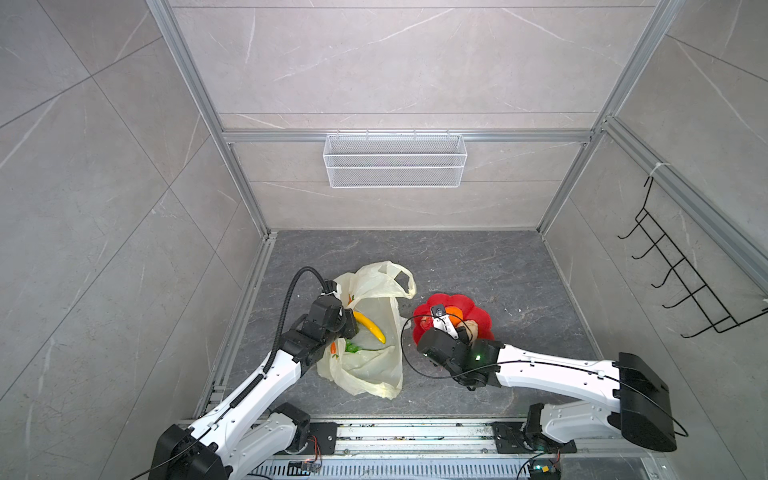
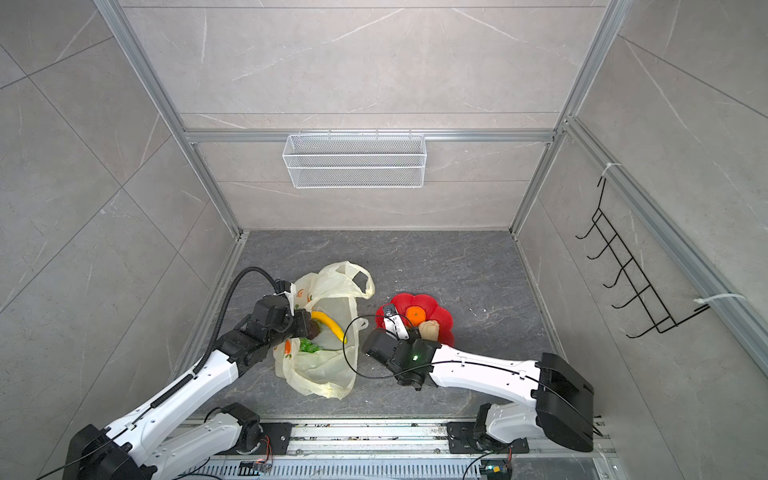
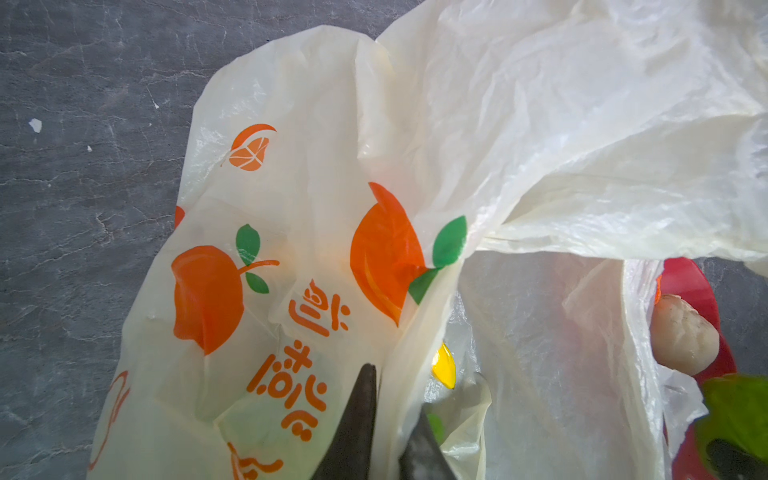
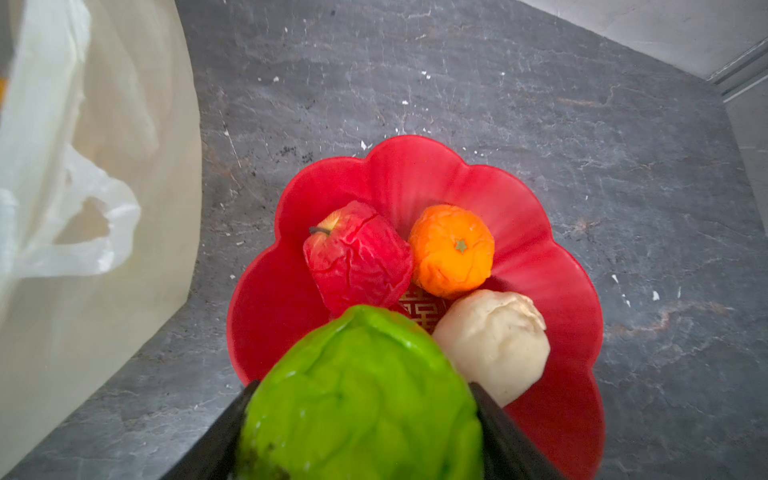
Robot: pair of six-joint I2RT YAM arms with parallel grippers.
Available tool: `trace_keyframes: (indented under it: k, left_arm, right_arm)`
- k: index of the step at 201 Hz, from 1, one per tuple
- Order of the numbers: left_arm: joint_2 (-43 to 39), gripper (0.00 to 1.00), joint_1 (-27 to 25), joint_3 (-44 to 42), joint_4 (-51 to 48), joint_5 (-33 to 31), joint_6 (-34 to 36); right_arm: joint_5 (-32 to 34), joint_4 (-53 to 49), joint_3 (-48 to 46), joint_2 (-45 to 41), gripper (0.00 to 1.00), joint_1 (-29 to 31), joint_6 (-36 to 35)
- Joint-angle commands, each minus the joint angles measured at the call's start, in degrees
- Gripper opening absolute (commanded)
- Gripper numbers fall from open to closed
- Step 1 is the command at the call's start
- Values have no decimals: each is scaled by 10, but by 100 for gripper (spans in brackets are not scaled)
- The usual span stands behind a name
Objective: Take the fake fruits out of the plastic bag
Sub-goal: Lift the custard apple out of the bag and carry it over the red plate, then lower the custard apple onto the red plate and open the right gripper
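A: Largest first. Surface?
B: A dark grey slab (image 1: pixel 478 266) is seen in both top views. The plastic bag (image 1: pixel 376 372) is laid on it toward 8 o'clock. Its long axis runs 12 to 6, with the loop handles pointed at 12–1 and the base at 6.

A: Is the bag gripped?
B: Yes. The left gripper (image 3: pixel 392 390) is clenched on the bag's film at the 9 o'clock edge. The jaws are nearly together with film pinched between them. From above, its fingertips are masked by the wrist body.

A: Plate?
B: A red flower-shaped plate (image 1: pixel 457 300) is set at 3 o'clock of the bag, apart from it.

A: Right tool?
B: The right gripper (image 4: pixel 363 385) is spread wide and clamped on a lumpy green fruit (image 4: pixel 357 419), held over the plate's 6 o'clock part. Contact with the plate cannot be told. The fruit is cut off by the frame edge in the wrist view and hardly made out from above.

A: Smaller items?
B: A yellow banana (image 1: pixel 370 327) is lying in the bag, long axis 10 to 4, tapered tip at 4. A red apple (image 4: pixel 357 257), an orange (image 4: pixel 453 249) and a pale fruit (image 4: pixel 494 345) are bunched on the plate. The apple is mostly covered by the right wrist from above. Green grapes (image 1: pixel 351 347) are seen in the bag at 7 o'clock of the banana, blurred by film. A dark maroon lump (image 2: pixel 314 328) is noted by the left fingertips; fruit or finger cannot be told.
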Motion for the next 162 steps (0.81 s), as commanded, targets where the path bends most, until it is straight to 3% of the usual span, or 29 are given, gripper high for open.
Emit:
trace_keyframes:
  k: [1, 131, 162]
  left_arm:
    - [-26, 12, 1, 1, -6, -26, -5]
    - [-35, 13, 1, 1, -13, -36, -9]
    - [-33, 13, 1, 4, -15, -36, -7]
  right_arm:
    - [1, -1, 20, 23, 52, -1, 5]
    - [31, -7, 64, 135, 59, -8, 19]
    - [13, 7, 60, 148, 70, -19, 19]
